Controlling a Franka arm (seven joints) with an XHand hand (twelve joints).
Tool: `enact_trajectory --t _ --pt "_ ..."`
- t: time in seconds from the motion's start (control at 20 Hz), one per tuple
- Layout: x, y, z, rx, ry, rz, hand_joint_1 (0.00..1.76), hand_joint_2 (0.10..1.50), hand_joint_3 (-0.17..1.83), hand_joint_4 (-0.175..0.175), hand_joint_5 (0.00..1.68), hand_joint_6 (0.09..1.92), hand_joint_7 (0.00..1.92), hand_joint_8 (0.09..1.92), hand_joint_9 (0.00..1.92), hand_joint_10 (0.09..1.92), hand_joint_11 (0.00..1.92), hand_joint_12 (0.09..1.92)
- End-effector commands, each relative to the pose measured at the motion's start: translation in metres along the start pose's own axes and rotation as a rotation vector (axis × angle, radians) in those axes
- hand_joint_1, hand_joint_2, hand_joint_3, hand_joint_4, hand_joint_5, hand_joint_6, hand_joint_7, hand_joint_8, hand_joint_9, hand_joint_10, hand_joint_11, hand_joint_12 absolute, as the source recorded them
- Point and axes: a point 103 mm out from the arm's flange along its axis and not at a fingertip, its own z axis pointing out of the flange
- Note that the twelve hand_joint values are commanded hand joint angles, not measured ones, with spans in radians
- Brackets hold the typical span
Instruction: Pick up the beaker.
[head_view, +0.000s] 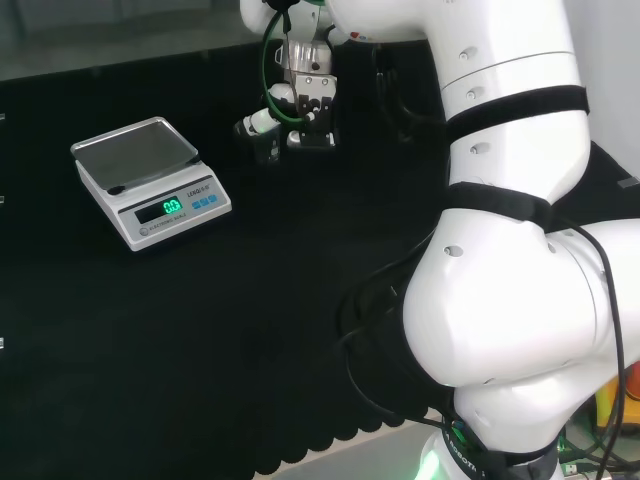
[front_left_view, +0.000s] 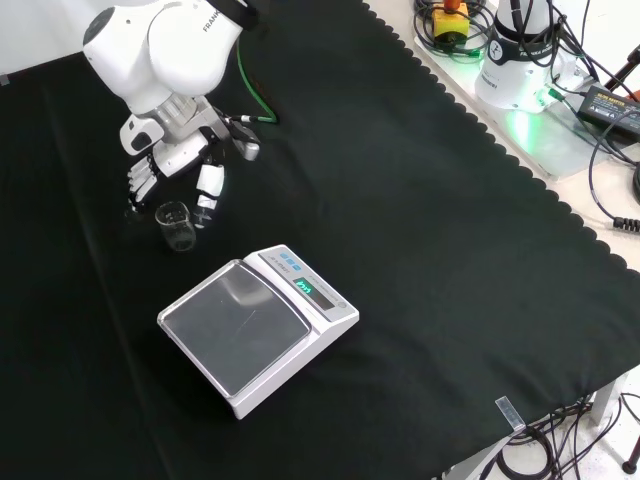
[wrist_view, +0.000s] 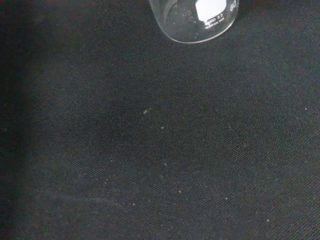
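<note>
1. Cloth (front_left_view: 420, 250), black, covers my whole bench, and in the front view I read across it from left to right.
2. At the far left of that view I see the hand (front_left_view: 165, 165) reaching down from the white arm (front_left_view: 165, 45) to just above the cloth.
3. Its fingers (front_left_view: 143, 180) look relaxed and spread apart, and its thumb (front_left_view: 209, 186) points down; nothing is held in them that I can see.
4. Just near of the hand stands the beaker (front_left_view: 176, 225), a small clear one, upright on the cloth between fingers and thumb, apart from both as far as I can tell.
5. My wrist view shows the beaker's rounded base (wrist_view: 195, 20) resting on the cloth, with white markings on the glass.
6. To the right and nearer sits the scale (front_left_view: 258, 325), a white one with a bare grey pan and a lit display, well apart from the beaker.
7. In the head view the scale (head_view: 150, 180) lies left of the hand (head_view: 300, 115).
</note>
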Motion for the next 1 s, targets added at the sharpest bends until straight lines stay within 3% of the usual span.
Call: enact_trajectory --t 0.05,0.25,0.45,0.65,0.85,1.0 --pt "-0.006 0.002 0.01 0.018 -0.003 0.015 0.38 0.91 0.13 -0.089 0.28 0.09 0.11 0.86 0.06 0.9 0.0 1.54" --pt "-0.011 0.005 0.017 0.03 0.008 0.013 0.38 0.91 0.13 -0.09 0.28 0.09 0.11 0.86 0.06 0.9 0.0 1.54" --pt "-0.012 0.008 0.02 0.0 0.003 0.022 0.39 0.91 0.13 -0.091 0.28 0.09 0.13 0.86 0.07 0.91 0.0 1.54" --pt "-0.013 0.007 0.02 -0.079 0.013 0.021 0.45 0.91 0.12 -0.101 0.34 0.09 0.25 0.88 0.21 0.91 0.07 1.53" --pt "-0.016 0.006 0.023 -0.192 0.037 0.012 0.57 0.91 0.12 -0.11 0.5 0.09 0.48 0.87 0.47 0.85 0.24 1.48" --pt "-0.018 0.006 0.026 -0.257 0.056 0.006 0.66 0.9 0.13 -0.113 0.6 0.24 0.66 0.84 0.65 0.77 0.35 1.43"
